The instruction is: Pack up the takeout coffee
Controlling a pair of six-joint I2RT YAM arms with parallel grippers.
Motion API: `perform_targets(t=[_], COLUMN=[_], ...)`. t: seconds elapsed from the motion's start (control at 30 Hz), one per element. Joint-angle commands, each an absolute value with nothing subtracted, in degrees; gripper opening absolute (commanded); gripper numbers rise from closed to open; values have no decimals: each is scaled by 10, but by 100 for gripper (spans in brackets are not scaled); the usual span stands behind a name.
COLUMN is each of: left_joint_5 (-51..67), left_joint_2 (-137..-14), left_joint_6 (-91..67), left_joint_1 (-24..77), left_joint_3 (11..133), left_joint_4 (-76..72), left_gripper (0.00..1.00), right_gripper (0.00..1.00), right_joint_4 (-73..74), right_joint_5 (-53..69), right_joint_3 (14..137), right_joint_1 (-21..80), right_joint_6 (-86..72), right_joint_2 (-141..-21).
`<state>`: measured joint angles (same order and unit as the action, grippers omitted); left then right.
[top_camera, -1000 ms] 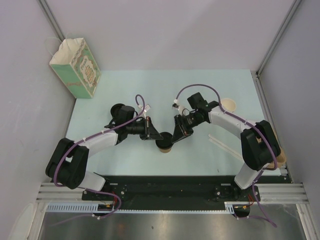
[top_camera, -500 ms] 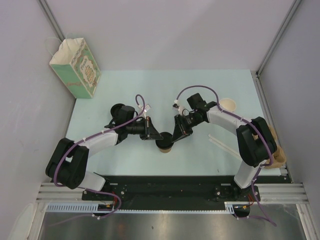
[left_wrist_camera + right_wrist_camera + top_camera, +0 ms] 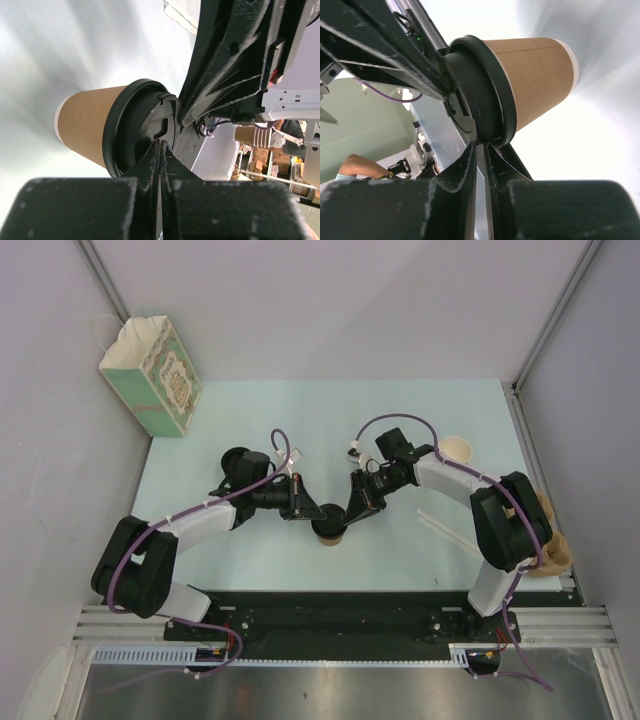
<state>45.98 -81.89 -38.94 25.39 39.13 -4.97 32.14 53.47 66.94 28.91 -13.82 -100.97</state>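
Observation:
The takeout coffee (image 3: 329, 532), a tan paper cup with a black lid, stands on the pale table near its middle front. My left gripper (image 3: 316, 517) is shut, and its tips rest on the lid from the left. My right gripper (image 3: 345, 519) is shut, and its tips rest on the lid from the right. In the left wrist view the cup (image 3: 85, 125) and its lid (image 3: 132, 127) sit just past my closed left gripper (image 3: 161, 146), with the right gripper's body (image 3: 230, 60) beyond. In the right wrist view the cup (image 3: 535, 80) sits just past my closed right gripper (image 3: 481, 146).
A green patterned paper bag (image 3: 150, 373) stands open at the table's far left corner. A lidless tan cup (image 3: 457, 450) stands at the right behind the right arm. A tan molded cup carrier sits at the right edge. A pale strip (image 3: 446, 529) lies front right.
The right arm's elbow has shifted slightly to the left. Both grippers and the cup have stayed in place.

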Motion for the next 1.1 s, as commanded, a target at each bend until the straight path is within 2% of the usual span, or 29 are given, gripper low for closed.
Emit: perform_targets(t=[0.0, 1.07], left_joint_5=[420, 409], left_joint_2=[-830, -893], left_joint_6=[-362, -354], left_joint_1=[258, 259], left_joint_3=[392, 405], left_joint_4=[-30, -12], left_gripper=[0, 0], right_gripper=[11, 12], right_joint_4=[303, 289], right_joint_5=[461, 486], right_joint_3=[654, 654], right_joint_1=[286, 264], right_joint_6=[-128, -175], right_joint_2=[-1046, -1105])
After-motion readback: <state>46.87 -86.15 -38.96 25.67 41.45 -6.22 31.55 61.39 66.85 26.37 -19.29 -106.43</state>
